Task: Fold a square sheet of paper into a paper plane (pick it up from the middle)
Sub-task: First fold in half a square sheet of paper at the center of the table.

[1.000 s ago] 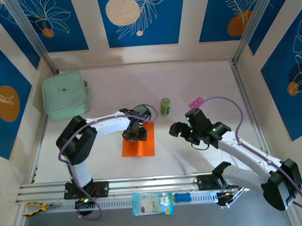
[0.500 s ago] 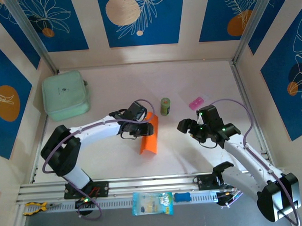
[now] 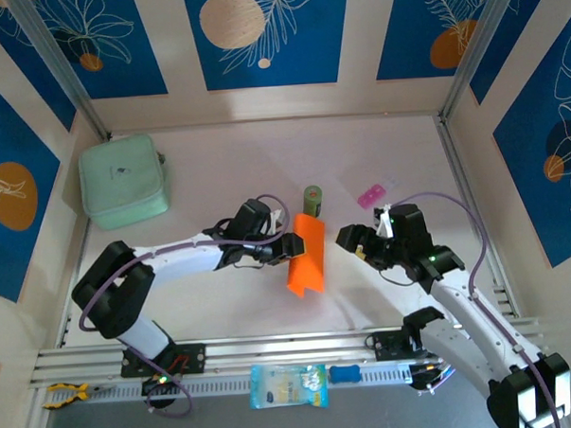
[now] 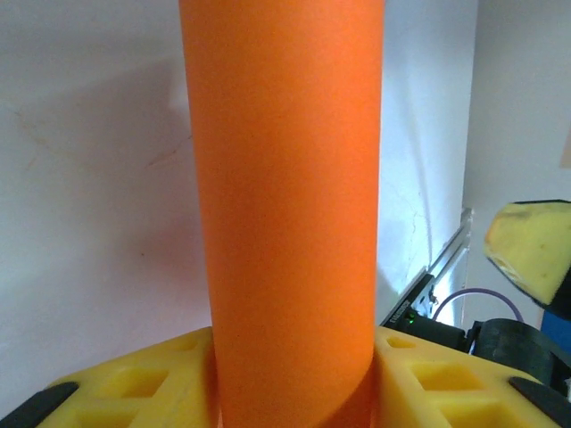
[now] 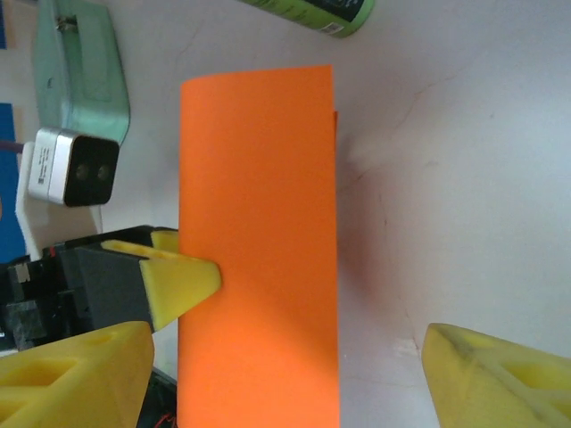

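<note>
Item: square sheet of bright orange paper (image 3: 306, 258), lifted off the pale table surface (image 3: 223, 302) and hanging bowed over itself near the surface's middle, its top edge just in front of the small green cylindrical can (image 3: 312, 194). Holder: left gripper (image 3: 285, 248), yellow pads (image 4: 147, 383) pinching the sheet at its midline; the paper rises between them as a smooth roll with no sharp crease visible. Counterpart: right gripper (image 3: 355, 243), jaws spread, facing the hanging sheet from just beside it and apparently not touching it. Change: a second ago the sheet lay flat nearer the near edge under the left gripper; half a second ago it was off the surface and draping; now it has been carried rightward to meet the right gripper. Reading: the pick-up from the middle looks done and a two-handed first fold seems next; no folding proper yet. Unmoved: mint-green soft pouch (image 3: 123, 180) by the far-left corner, small pink packet (image 3: 375, 193) toward the right edge.
</note>
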Robot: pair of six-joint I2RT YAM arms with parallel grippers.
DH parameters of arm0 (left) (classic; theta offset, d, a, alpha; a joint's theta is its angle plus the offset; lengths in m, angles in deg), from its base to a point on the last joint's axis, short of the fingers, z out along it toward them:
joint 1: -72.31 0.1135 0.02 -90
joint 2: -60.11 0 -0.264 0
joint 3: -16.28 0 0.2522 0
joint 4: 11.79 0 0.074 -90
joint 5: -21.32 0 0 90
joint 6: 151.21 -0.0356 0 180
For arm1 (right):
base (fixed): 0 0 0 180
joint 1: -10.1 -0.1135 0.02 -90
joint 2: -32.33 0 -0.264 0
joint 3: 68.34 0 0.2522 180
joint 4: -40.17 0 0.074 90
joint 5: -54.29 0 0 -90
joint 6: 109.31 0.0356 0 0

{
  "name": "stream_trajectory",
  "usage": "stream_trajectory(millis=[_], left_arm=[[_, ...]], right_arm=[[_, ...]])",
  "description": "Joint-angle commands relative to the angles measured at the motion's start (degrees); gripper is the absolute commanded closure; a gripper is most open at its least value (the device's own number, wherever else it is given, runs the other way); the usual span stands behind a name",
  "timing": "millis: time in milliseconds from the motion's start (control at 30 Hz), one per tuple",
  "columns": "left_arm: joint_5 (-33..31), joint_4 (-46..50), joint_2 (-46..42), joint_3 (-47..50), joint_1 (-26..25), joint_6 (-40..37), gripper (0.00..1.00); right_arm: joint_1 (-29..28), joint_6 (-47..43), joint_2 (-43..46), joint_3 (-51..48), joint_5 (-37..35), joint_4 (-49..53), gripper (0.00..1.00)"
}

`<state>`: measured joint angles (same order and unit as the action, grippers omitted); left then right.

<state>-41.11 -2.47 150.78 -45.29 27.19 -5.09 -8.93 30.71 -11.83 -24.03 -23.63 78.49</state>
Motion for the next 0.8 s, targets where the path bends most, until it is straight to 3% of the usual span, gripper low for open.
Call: stream_trajectory(millis=[0, 200, 433, 767], left_arm=[[1.6, -4.1, 1.7, 1.4, 0.2, 1.0, 0.57], [0.5, -9.1, 3.4, 5.4, 0.3, 2.9, 0.57], [-1.1, -10.6, 4.3, 7.8, 0.6, 2.9, 0.57], [-3.8, -8.7, 4.8, 8.9, 0.9, 1.5, 0.51]], right_arm=[[-1.4, -0.1, 1.0, -2.2, 4.1, -4.6, 0.26], [-2.4, 2.1, -2.3, -1.2, 2.8, -0.3, 0.33], [-6.5, 4.5, -5.7, 1.9, -4.5, 2.5, 0.31], [-10.1, 5.3, -5.8, -0.7, -3.3, -6.0, 0.35]])
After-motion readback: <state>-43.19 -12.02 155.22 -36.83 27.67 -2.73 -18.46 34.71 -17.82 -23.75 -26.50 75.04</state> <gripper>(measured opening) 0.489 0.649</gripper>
